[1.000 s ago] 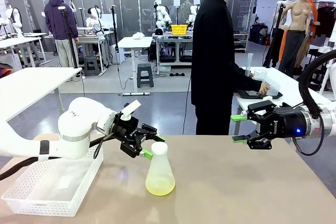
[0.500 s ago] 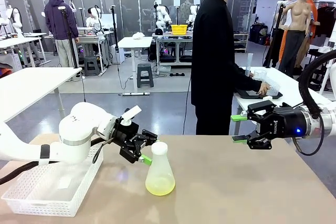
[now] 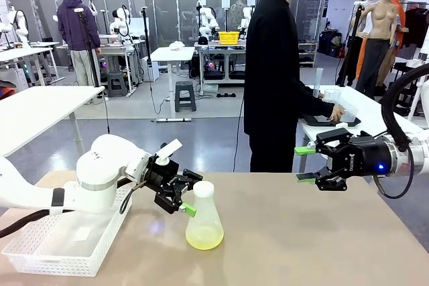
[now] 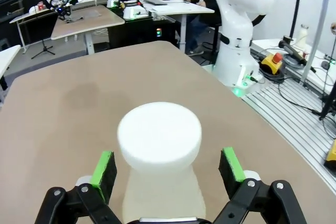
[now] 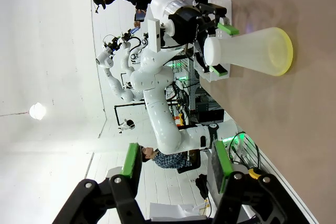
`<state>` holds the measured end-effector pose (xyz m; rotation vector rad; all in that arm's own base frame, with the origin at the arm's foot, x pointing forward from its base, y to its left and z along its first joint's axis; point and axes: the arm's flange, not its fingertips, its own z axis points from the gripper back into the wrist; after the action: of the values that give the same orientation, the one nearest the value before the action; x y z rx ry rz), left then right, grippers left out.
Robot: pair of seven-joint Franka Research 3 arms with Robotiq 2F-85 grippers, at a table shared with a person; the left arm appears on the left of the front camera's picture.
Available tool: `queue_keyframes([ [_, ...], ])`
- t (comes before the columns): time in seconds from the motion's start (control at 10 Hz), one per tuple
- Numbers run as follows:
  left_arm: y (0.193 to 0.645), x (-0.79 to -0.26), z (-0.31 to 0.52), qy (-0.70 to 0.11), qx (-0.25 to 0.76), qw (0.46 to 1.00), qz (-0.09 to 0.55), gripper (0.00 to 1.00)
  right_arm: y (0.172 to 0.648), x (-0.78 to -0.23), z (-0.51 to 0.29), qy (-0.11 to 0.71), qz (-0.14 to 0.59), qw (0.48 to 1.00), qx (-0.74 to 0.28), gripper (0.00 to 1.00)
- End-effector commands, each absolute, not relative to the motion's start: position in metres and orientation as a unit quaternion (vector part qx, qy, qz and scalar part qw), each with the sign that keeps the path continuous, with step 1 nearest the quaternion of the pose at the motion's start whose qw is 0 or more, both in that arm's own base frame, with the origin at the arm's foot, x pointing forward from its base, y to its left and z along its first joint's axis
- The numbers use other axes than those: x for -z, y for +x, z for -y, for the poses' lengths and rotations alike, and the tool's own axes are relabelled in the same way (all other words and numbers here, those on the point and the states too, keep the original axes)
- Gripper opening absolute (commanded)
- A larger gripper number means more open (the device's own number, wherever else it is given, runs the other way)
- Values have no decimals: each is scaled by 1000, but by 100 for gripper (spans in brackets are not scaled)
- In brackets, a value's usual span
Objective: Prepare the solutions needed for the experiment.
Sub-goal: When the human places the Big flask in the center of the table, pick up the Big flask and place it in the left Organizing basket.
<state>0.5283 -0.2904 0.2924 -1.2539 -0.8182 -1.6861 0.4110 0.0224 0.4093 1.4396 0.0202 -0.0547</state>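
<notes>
Front view first: my left gripper [image 3: 190, 195] is angled down beside the neck of the translucent white conical flask [image 3: 204, 218], which stands upright on the tan table [image 3: 322, 239], a bit left of centre. The pale yellow-green solution [image 3: 204, 236] sits as a shallow layer in its base. My fingers are spread wide and have hold of nothing; from this angle I honestly can't tell whether a pad is brushing the neck or just beside it. The white plastic mesh basket [image 3: 64, 246] sits at my left edge of the table, under my left arm. My right gripper [image 3: 305, 164] hangs above the table's right side, well apart from the flask, jaws open and empty. I'd guess it's parked there to keep out of the way. The person in the black top [image 3: 275, 72] stands at the far side, turned to another table.

Left wrist view: the flask's white round top [image 4: 159, 131] sits squarely between my two green pads [image 4: 104, 169], a gap on each side. So I'm lined up to close on the neck, probably because that's the only part narrow enough to grip.

Right wrist view: rolled sideways, it shows my right fingers [image 5: 132, 161] parted around empty air, with the flask farther off and the left gripper straddling its neck.
</notes>
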Motion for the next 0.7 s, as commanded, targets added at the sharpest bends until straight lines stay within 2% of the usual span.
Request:
queue_keyframes([
  [0.0,613,-266,417,-489,671,426,361,100,411,-411,-23,662,-8,749,22,68],
  [0.3,620,-258,430,-510,659,418,361,100,411,-411,-23,662,-8,749,22,68],
  [0.5,617,-255,432,-548,645,413,337,100,411,-411,-23,662,-8,749,22,68],
  [0.6,615,-256,433,-557,644,405,335,94,411,-411,-23,662,-8,749,22,68],
])
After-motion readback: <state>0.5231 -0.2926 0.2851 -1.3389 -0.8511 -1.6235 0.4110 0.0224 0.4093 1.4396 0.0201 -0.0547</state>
